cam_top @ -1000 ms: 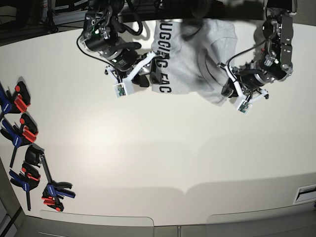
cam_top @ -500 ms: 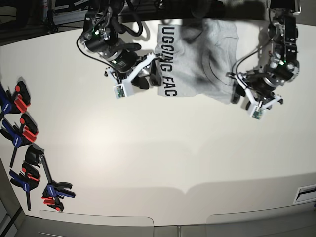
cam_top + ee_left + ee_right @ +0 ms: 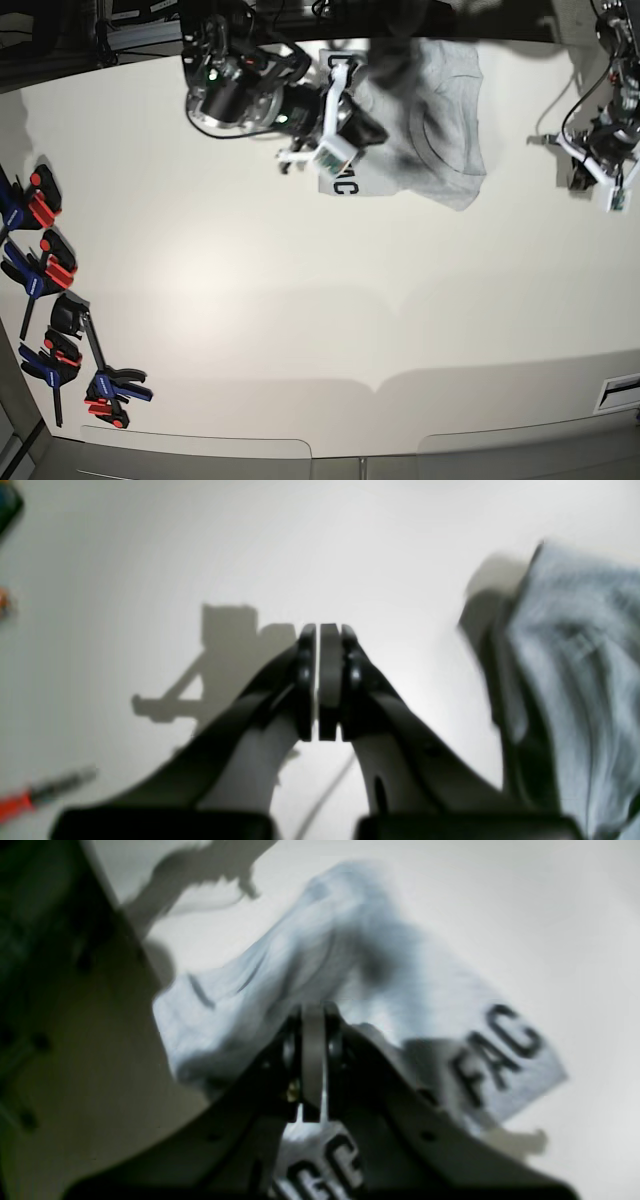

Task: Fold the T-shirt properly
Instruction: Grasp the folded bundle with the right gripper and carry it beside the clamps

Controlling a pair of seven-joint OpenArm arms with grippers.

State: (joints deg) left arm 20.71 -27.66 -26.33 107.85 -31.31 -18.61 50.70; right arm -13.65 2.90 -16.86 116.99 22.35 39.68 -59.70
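Observation:
The light grey T-shirt lies at the far middle of the white table, with black block lettering along its left edge. It also shows in the right wrist view, where the letters FAC and GG can be read. My right gripper is shut and sits over the lettered edge. I see no cloth between its jaws. My left gripper is shut and empty above bare table, well right of the shirt. In the left wrist view the shirt lies at the right.
Several blue, red and black clamps lie along the table's left edge, with more lower down. A red-handled tool shows blurred in the left wrist view. The shirt reaches the table's far edge. A slot is at the lower right.
My right arm has moved right and up, from beside the shirt's left edge to over its lettering. My left arm has swung right, away from the shirt's right corner, and the shirt stayed put.

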